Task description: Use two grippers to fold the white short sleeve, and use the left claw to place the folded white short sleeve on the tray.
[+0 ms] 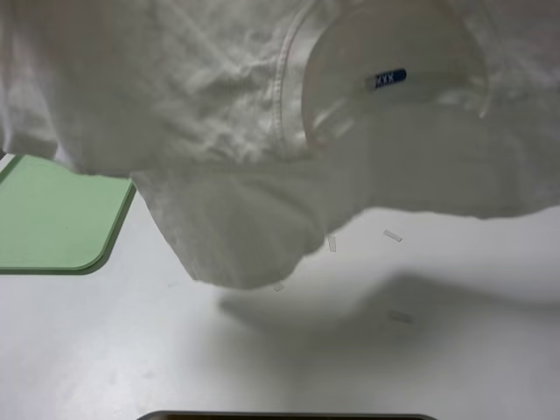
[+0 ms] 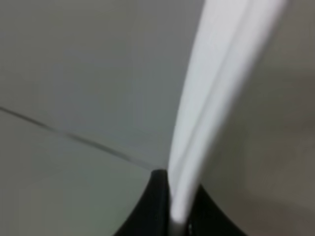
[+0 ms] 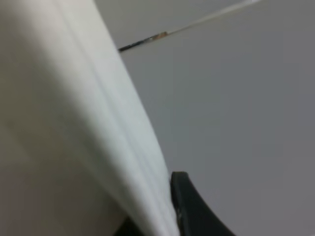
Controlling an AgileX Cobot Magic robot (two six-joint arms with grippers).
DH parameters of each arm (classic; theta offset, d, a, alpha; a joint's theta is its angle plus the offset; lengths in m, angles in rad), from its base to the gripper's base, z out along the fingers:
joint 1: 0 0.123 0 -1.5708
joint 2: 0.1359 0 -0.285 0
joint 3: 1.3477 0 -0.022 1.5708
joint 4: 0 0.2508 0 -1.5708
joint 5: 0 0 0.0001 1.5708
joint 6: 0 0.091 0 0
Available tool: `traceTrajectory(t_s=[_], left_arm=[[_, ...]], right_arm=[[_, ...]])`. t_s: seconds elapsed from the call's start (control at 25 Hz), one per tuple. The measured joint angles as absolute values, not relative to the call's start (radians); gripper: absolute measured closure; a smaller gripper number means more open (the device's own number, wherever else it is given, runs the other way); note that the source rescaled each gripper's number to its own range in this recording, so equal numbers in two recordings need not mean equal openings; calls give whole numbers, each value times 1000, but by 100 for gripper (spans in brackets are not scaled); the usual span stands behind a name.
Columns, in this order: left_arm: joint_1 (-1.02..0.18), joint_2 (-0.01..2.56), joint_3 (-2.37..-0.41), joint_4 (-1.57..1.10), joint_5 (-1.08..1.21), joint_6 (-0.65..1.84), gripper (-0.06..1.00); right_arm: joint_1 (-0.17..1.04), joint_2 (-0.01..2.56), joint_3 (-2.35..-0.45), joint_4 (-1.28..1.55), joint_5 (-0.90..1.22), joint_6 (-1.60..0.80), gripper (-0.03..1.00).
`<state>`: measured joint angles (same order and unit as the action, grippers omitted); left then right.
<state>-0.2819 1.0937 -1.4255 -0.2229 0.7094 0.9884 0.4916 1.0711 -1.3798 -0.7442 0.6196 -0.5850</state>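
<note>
Short sleeve (image 1: 219, 114) hanging above the desk (image 1: 289, 367), across the whole far side. Tray (image 1: 52, 219) on the desk at the left, far corner hidden behind the hanging cloth. Tape strips (image 1: 393, 235) on the desk, right of the tray, below the hem.

A plain white short sleeve (image 1: 201, 105), without any print, carries a small blue neck label (image 1: 385, 79) with white lettering (too small to read). The tray (image 1: 52, 219) is a flat pale green. The table (image 1: 350, 367) is off-white, crossed by a soft grey shadow, with pale translucent tape strips (image 1: 393, 235). The left gripper (image 2: 174, 206) and right gripper (image 3: 160, 221) are black.
</note>
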Motion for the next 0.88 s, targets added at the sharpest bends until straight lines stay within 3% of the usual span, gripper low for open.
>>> traceTrajectory(t_s=[0.12,0.28,0.48,0.52,0.6,0.88], left_arm=[[-282,1163,-1427,-184,730,984,94],[-278,1520,-1427,-70,788,975,94],[-262,1735,-1427,-32,762,922,94],[-251,1852,-1427,7,686,814,94],[-247,1878,-1427,32,646,769,94],[-244,1893,-1427,85,542,774,94]], right_arm=[[475,1183,-1393,-720,622,-606,97],[408,1401,-1393,-698,626,-598,97],[354,1591,-1392,-692,613,-565,97],[341,1639,-1392,-691,607,-549,97],[302,1805,-1388,-706,536,-478,97],[290,1860,-1388,-769,443,-466,97]])
